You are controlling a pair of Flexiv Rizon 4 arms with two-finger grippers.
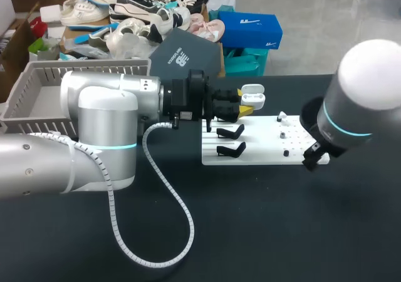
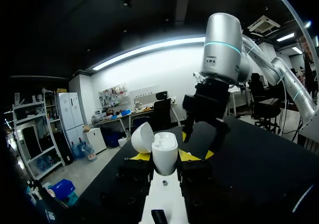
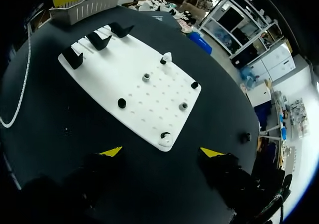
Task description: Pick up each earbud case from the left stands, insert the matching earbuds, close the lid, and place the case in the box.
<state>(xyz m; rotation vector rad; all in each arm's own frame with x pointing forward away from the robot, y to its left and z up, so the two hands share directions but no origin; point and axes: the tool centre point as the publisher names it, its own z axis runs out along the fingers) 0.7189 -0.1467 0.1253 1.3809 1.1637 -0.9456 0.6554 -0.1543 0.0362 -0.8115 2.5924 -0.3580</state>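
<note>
So far we judge the task barely begun: the first earbud case (image 1: 252, 96), lid open, stands at the white board's (image 1: 263, 151) far left, clamped in our left tool (image 2: 164, 159), and no case shows in the box (image 1: 37, 81). Our right tool (image 3: 159, 152) hangs wide apart and empty over the desk (image 1: 282, 232) by the board's near right corner.

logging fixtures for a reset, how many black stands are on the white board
3, in a row along one end of the white board: near stand, middle stand, far stand, counting outward from the right fingers. None seems hidden.
</note>
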